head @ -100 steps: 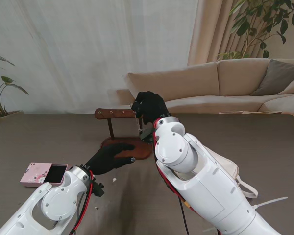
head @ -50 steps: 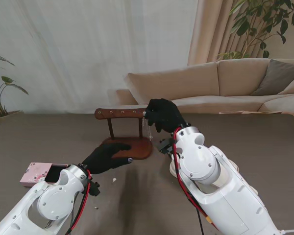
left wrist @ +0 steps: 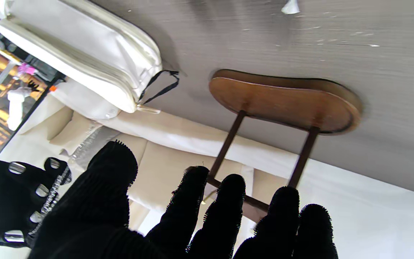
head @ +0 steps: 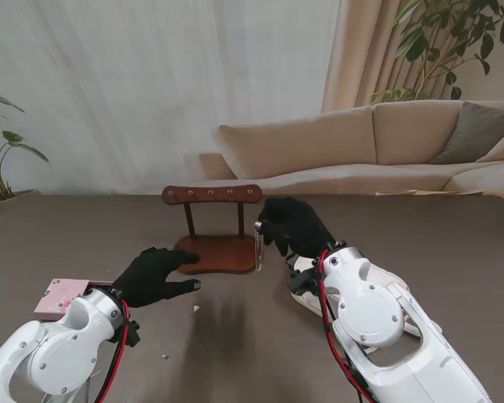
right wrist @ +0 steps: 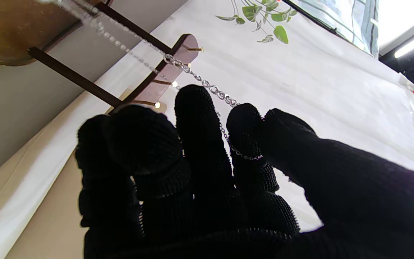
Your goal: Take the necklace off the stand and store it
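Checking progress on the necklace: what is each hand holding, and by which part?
The right hand pinches the necklace by its chain. The left hand holds nothing.

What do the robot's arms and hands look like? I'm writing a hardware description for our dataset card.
Both arms have glossy white, rounded shells with disc-shaped joint caps. Red and black cables run exposed near each wrist. The left hand and right hand each have five fingers covered by black knitted gloves. No logos or markings are visible.
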Available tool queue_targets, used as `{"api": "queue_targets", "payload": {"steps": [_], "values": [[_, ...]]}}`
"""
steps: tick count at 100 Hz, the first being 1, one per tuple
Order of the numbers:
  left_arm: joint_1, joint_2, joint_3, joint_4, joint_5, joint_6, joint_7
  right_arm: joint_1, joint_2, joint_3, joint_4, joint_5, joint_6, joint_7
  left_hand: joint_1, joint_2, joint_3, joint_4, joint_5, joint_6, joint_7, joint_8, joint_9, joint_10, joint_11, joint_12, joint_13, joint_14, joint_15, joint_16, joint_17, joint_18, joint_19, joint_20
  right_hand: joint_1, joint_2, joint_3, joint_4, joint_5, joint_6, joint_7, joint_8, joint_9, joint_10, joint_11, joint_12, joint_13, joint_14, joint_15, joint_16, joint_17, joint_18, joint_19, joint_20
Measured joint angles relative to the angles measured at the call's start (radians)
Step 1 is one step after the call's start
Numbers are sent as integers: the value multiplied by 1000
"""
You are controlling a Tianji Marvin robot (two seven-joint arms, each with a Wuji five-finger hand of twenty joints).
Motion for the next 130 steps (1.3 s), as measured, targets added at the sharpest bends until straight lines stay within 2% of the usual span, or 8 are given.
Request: {"api": "queue_targets", "payload": {"steps": [31, 61, 88, 99, 102, 111, 125, 130], "values": [[109, 7, -129, -41, 97, -12, -36, -61, 17, 35, -24, 7, -28, 35, -47, -4, 115, 0, -87, -52, -31, -14, -77, -57, -4, -1, -56, -53, 8, 20, -32, -51, -1, 0, 0, 0, 0, 0, 1, 0, -3, 0, 0, 0, 0, 0, 0, 0, 0, 0, 0, 0, 0, 0], [202, 12, -268, -62, 199, -41, -103, -105, 28, 56, -33, 15, -52, 64, -125, -109, 215, -4, -204, -88, -84, -73, -208, -109, -29, -48, -154, -145, -39, -112, -115, -162, -63, -54, 0, 0, 0, 0, 1, 0, -4, 0, 0, 0, 0, 0, 0, 0, 0, 0, 0, 0, 0, 0], [253, 23, -352, -59, 296, -45, -154, -122, 33, 74, -33, 22, -63, 83, -159, -204, 281, -4, -318, -104, -129, -167, -355, -134, -61, -114, -253, -221, -67, -190, -114, -226, -151, -249, 0, 0, 0, 0, 1, 0, -4, 0, 0, 0, 0, 0, 0, 0, 0, 0, 0, 0, 0, 0], [261, 24, -368, -47, 349, -39, -156, -127, 36, 78, -34, 22, -63, 90, -167, -218, 295, -7, -354, -104, -136, -190, -403, -135, -66, -134, -255, -231, -82, -282, -109, -239, -161, -347, 0, 0, 0, 0, 1, 0, -4, 0, 0, 0, 0, 0, 0, 0, 0, 0, 0, 0, 0, 0], [264, 24, -371, -42, 354, -35, -154, -129, 37, 79, -35, 22, -63, 91, -167, -230, 304, -23, -364, -104, -136, -192, -414, -135, -70, -135, -257, -231, -88, -305, -107, -241, -161, -362, 0, 0, 0, 0, 1, 0, -4, 0, 0, 0, 0, 0, 0, 0, 0, 0, 0, 0, 0, 0], [269, 24, -375, -22, 377, -31, -122, -130, 38, 80, -36, 20, -63, 94, -201, -229, 322, -24, -390, -94, -136, -196, -426, -135, -64, -137, -269, -241, -101, -361, -106, -252, -161, -402, 0, 0, 0, 0, 1, 0, -4, 0, 0, 0, 0, 0, 0, 0, 0, 0, 0, 0, 0, 0], [278, 23, -384, 0, 502, -31, -100, -130, 39, 77, -36, 26, -59, 98, -218, -240, 345, -24, -402, -72, -140, -204, -439, -134, -75, -150, -269, -241, -112, -430, -106, -254, -172, -443, 0, 0, 0, 0, 1, 0, -4, 0, 0, 0, 0, 0, 0, 0, 0, 0, 0, 0, 0, 0], [278, 23, -387, 8, 501, -30, -100, -130, 40, 76, -37, 28, -58, 100, -219, -267, 371, -43, -402, -69, -140, -207, -439, -134, -75, -150, -269, -241, -112, -433, -106, -254, -172, -454, 0, 0, 0, 0, 1, 0, -4, 0, 0, 0, 0, 0, 0, 0, 0, 0, 0, 0, 0, 0]]}}
